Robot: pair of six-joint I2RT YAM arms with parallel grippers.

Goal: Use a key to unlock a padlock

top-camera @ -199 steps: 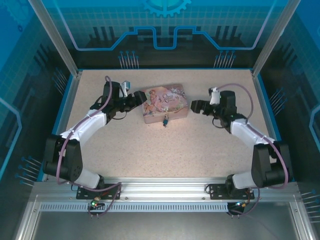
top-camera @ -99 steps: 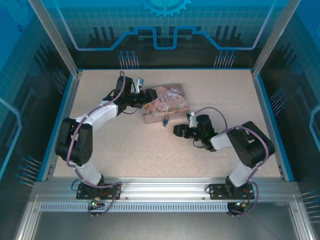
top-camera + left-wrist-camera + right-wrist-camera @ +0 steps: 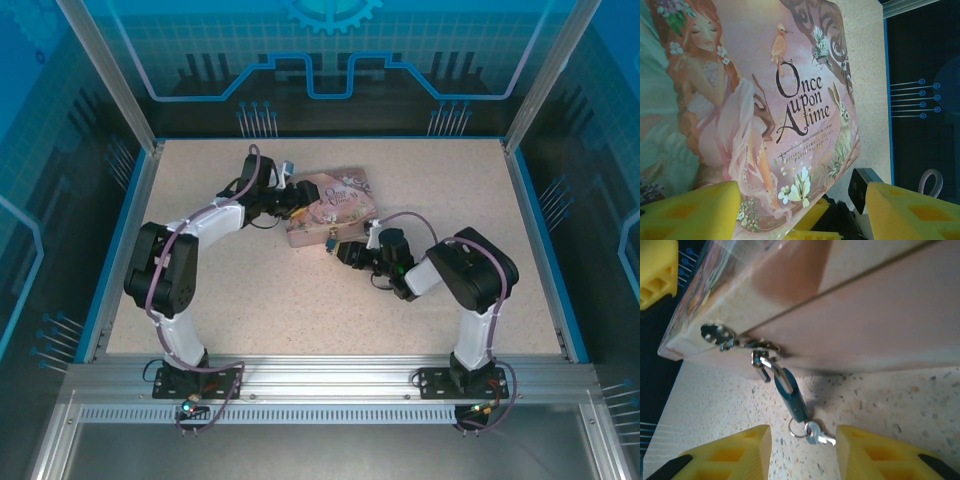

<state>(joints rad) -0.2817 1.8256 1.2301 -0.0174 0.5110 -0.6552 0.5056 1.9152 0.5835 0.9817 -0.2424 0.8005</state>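
The padlock (image 3: 792, 396), dark bluish, hangs by its metal shackle from the clasp (image 3: 717, 333) on the front wall of the pink tin (image 3: 850, 305). It rests slanted on the table. A small ring at its lower end carries the silvery key (image 3: 818, 434), which lies flat on the table. My right gripper (image 3: 802, 460) is open, its yellow fingers (image 3: 725, 457) on either side of the key, not touching it. From above, the padlock (image 3: 330, 241) sits just left of the right gripper (image 3: 343, 250). My left gripper (image 3: 800, 215) is open astride the tin's left end (image 3: 765, 100).
The pink tin (image 3: 340, 200) lies slightly askew in the middle of the speckled table (image 3: 260, 290). A blue rim (image 3: 127, 230) and glass walls bound the table. Both arms reach inward around the tin, the right forearm (image 3: 440, 275) low over the table.
The right gripper swung from the tin's right side down to its front, ending at the padlock. The left gripper moved right onto the tin's left end, and the tin stayed in place.
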